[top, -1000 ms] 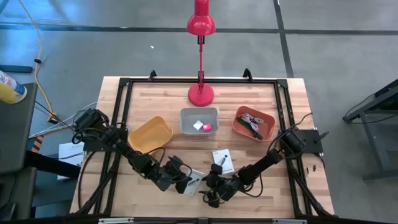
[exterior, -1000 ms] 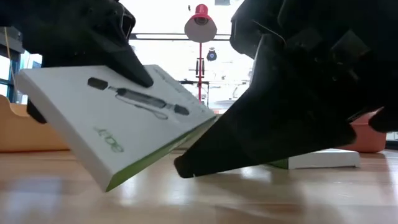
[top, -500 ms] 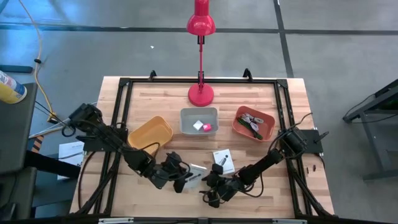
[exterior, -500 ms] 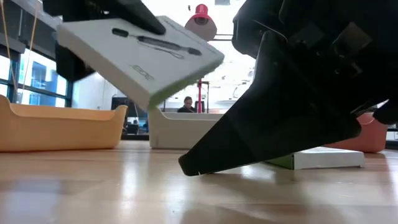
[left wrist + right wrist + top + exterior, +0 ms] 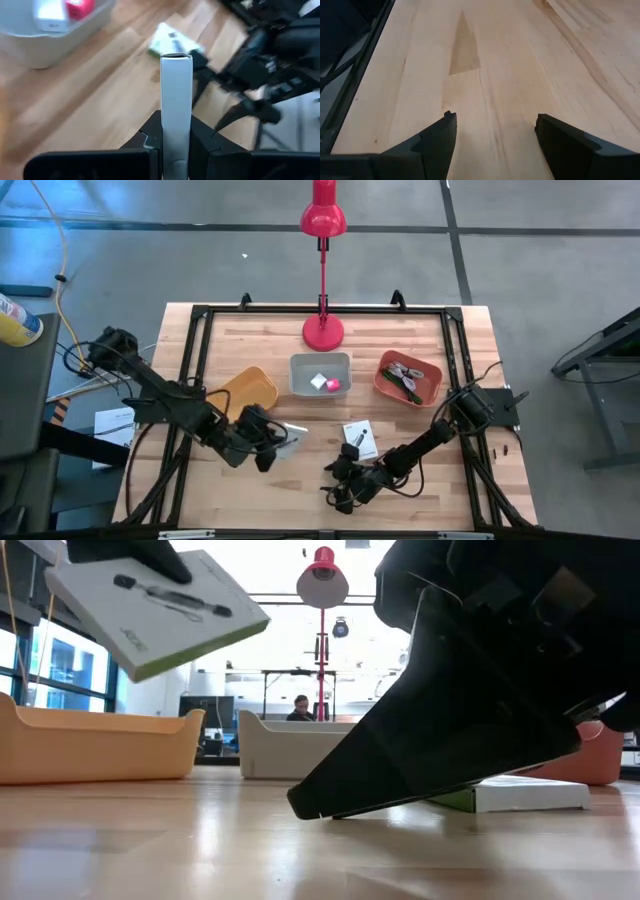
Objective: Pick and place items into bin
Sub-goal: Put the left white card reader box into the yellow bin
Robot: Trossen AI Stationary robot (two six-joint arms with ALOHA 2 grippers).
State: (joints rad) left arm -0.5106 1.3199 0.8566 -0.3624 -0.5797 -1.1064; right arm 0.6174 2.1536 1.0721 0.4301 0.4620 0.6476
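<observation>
My left gripper [image 5: 176, 145] is shut on a white card with black print and a green edge [image 5: 155, 610], raised over the table's left half [image 5: 288, 438]. A second white card [image 5: 358, 437] lies flat on the wood. My right gripper [image 5: 495, 131] stands open, low over the table near its front edge [image 5: 340, 485], with only bare wood between its fingers. The grey bin [image 5: 320, 373] holds a white cube [image 5: 318, 380] and a pink cube [image 5: 334, 385]. My left gripper pinches the card's two broad faces [image 5: 176, 131] between its two fingers [image 5: 151, 142], at one end of the card. The fingers slant downward from the table's left. The card is lifted clear of the table, stands out beyond the fingers and is tilted.
A yellow-orange bin [image 5: 245, 393] sits just behind the left gripper. A red-orange bin [image 5: 408, 377] at the back right holds a green stick and silvery bits. A red lamp [image 5: 323, 330] stands at the far middle. A black frame [image 5: 195, 360] runs round the table.
My left gripper has risen and drawn back toward the table's left and far side, rolling a little, still shut on the white card. The card, low over the wood a second ago, now hangs well above it. My right gripper has kept still.
</observation>
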